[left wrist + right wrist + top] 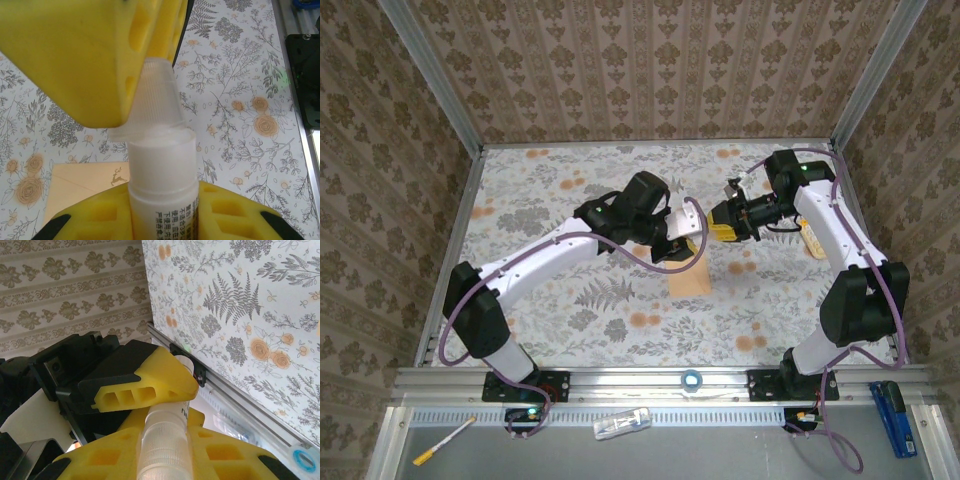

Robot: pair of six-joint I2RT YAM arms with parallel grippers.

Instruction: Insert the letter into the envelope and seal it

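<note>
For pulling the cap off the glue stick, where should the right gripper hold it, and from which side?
Across the ribbed, tapered cap near its wider base, coming end-on from the tip: the left gripper clamps the tube at the other end, and the ribs resist slipping.

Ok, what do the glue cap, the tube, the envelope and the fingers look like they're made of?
Cap: frosted translucent plastic, finely ribbed.
Tube: smooth opaque white plastic, slight sheen, printed text.
Envelope: matte tan paper, likely kraft, with a small deer mark.
Fingers: matte yellow with hollow cells, probably moulded or printed plastic; could be something softer.
</note>
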